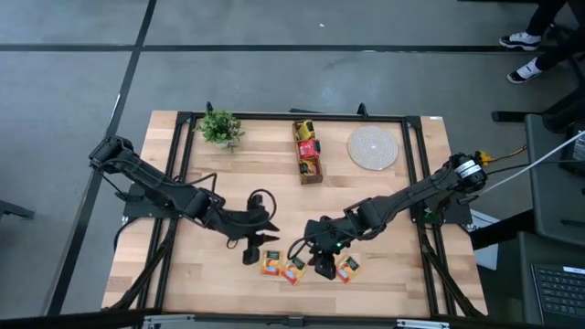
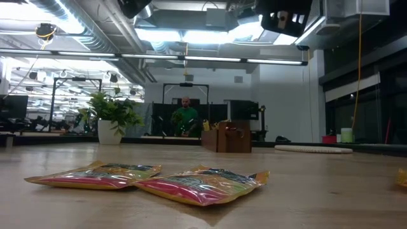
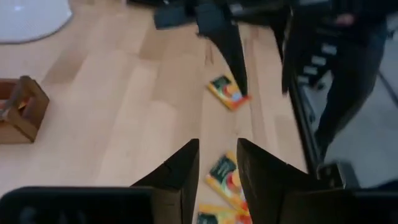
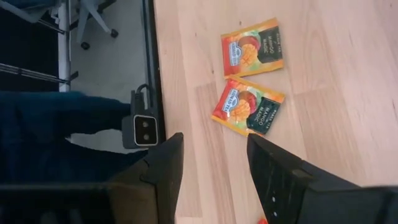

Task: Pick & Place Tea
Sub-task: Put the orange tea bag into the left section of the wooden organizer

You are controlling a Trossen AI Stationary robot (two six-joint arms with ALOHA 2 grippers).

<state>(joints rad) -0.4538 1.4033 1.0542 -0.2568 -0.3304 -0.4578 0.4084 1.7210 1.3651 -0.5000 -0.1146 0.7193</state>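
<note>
Three orange-yellow tea sachets lie flat near the table's near edge: two touching at the left and one apart at the right. More sachets stand in a small wooden box at the far middle. My left gripper hovers open just left of and beyond the sachets; its wrist view shows a sachet beyond its fingertips. My right gripper is open above the sachets; two of them show ahead of its fingers. Two sachets show in the low view.
A small potted plant stands at the far left and a round pale mat lies at the far right. A black frame runs around the tabletop. A small camera sits at the near edge. A person is in the room behind.
</note>
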